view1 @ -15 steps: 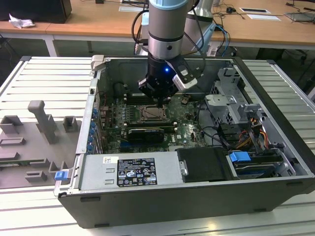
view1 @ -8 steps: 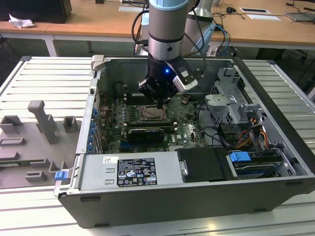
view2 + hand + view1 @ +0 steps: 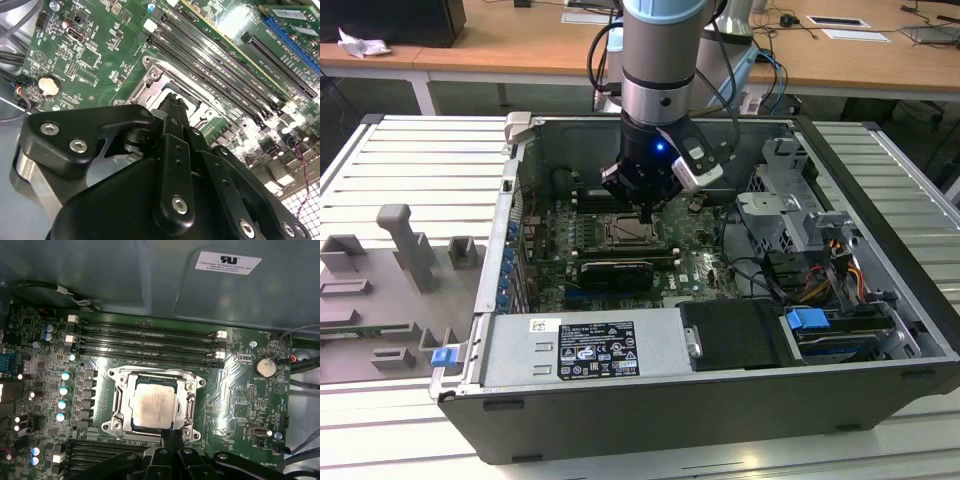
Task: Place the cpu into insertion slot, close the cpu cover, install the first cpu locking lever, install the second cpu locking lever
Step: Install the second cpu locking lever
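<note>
One cpu (image 3: 152, 407) lies flat in its socket, right beside the tips of the fingers (image 3: 171, 436), which are closed together, gripping nothing. Cover (image 3: 153, 401) lies down around it.

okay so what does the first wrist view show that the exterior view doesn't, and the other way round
The first wrist view alone gives the pale top of the cpu seated in its socket, with the cpu cover closed around it, and a coin battery. The exterior view alone takes in the whole computer case, the blue tab and the grey fixture beside the case. Both show the gripper at the socket's edge.
</note>
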You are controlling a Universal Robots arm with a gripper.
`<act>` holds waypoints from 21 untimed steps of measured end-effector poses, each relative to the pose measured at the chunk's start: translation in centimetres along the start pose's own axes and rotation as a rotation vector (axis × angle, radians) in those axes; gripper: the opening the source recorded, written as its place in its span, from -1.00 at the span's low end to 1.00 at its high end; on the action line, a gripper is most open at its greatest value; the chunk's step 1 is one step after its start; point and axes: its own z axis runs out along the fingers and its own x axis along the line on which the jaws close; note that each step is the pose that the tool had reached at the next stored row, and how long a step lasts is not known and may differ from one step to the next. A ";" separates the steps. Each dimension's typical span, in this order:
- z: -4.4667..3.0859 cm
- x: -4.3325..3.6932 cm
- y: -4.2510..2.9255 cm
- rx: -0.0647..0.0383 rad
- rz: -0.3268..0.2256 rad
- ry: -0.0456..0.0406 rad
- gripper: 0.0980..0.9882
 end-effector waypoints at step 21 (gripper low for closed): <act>0.00 0.24 -2.02 0.005 0.000 0.0005 -0.98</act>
